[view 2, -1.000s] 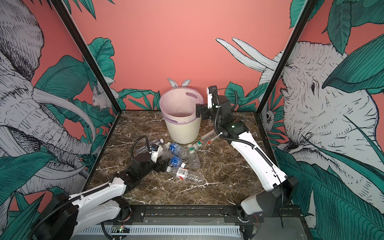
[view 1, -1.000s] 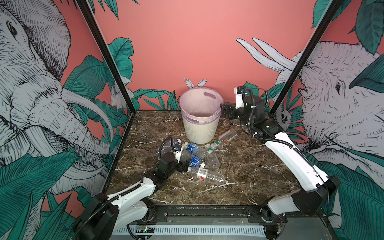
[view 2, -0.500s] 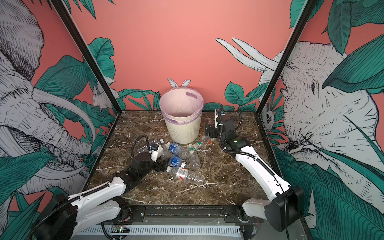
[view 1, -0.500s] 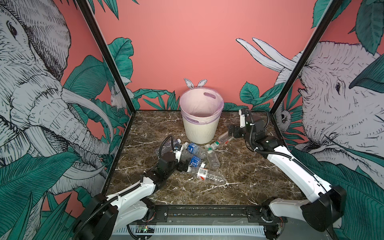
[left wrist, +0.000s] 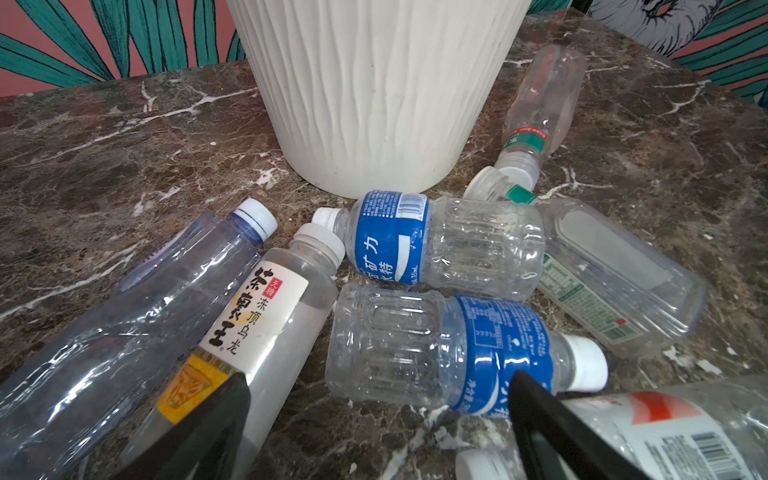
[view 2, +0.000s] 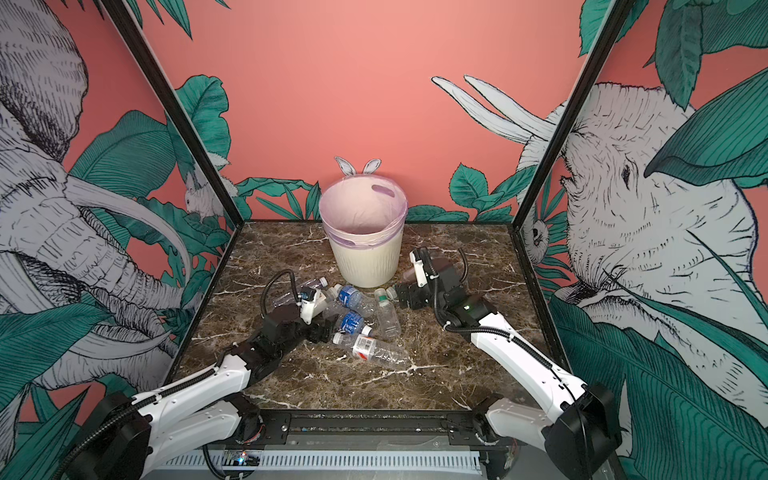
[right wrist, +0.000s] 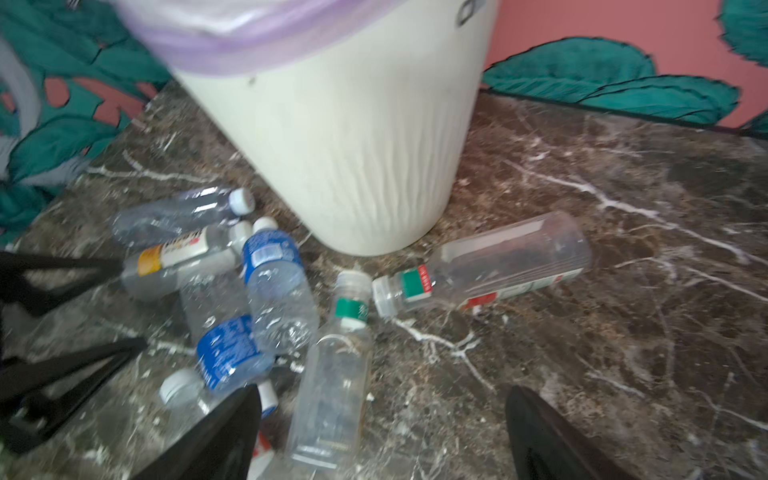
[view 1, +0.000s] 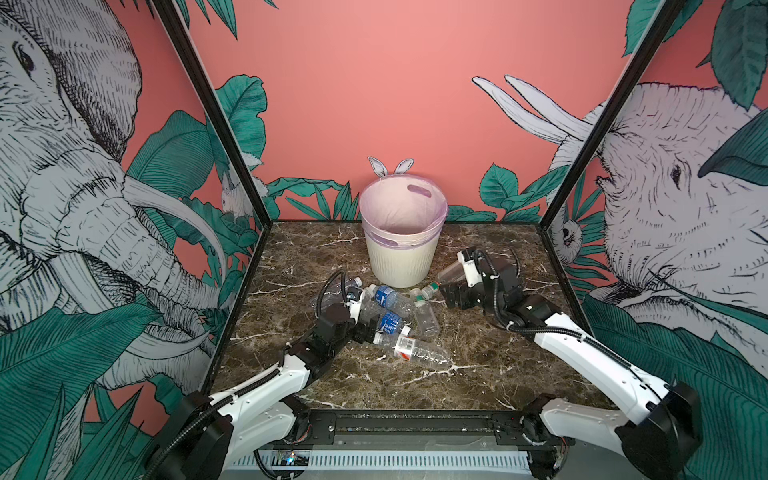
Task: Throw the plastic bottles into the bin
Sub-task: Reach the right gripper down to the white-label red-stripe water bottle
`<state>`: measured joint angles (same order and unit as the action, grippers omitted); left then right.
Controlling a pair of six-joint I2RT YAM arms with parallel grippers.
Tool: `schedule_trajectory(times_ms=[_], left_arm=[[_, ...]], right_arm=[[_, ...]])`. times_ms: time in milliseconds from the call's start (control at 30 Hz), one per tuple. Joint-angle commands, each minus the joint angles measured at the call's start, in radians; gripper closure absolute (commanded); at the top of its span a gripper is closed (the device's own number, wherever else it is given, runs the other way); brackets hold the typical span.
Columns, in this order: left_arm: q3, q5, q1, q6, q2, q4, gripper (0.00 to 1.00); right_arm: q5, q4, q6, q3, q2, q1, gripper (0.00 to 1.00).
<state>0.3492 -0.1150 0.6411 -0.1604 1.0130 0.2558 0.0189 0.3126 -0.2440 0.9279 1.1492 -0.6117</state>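
Observation:
The cream ribbed bin (view 1: 401, 253) (view 2: 365, 259) with a lilac liner stands at the back middle. Several clear plastic bottles lie on the floor in front of it. My left gripper (view 1: 365, 332) (left wrist: 380, 401) is open and low, its fingertips either side of a blue-labelled bottle (left wrist: 436, 353) just ahead. A tea bottle (left wrist: 257, 320) lies against one finger. My right gripper (view 1: 453, 297) (right wrist: 384, 415) is open above the floor to the right of the pile. A green-banded bottle (right wrist: 332, 374) lies near one of its fingers. It holds nothing.
A longer bottle (right wrist: 498, 262) with a green and red neck band lies right of the bin's base. A red-labelled bottle (view 1: 415, 351) lies nearest the front. Patterned walls close in the marble floor (view 1: 478, 374) on three sides.
My right arm has come down from beside the bin's rim to low over the floor right of the bottles. The left arm has stayed still.

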Motion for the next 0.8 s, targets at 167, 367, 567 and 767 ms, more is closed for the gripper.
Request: schedule_trajectory(times_ms=[167,367,567,767], left_arm=[[0.007,0.007,0.004,0.005,0.003,0.033,0.03],[0.005,0.046,0.001,0.004,0.006,0.056,0.03],[0.005,0.096,-0.001,-0.009,0.024,0.079,0.03],[0.003,0.094,-0.015,-0.028,0.024,0.079,0.03]], right_arm=[[0.056,0.077,0.049,-0.079,-0.049,-0.117,0.13],[0.068,0.100,0.046,-0.113,-0.040,-0.184,0.18],[0.099,0.097,0.045,-0.123,0.004,-0.234,0.20],[0.118,0.085,0.060,-0.101,0.095,-0.293,0.17]])
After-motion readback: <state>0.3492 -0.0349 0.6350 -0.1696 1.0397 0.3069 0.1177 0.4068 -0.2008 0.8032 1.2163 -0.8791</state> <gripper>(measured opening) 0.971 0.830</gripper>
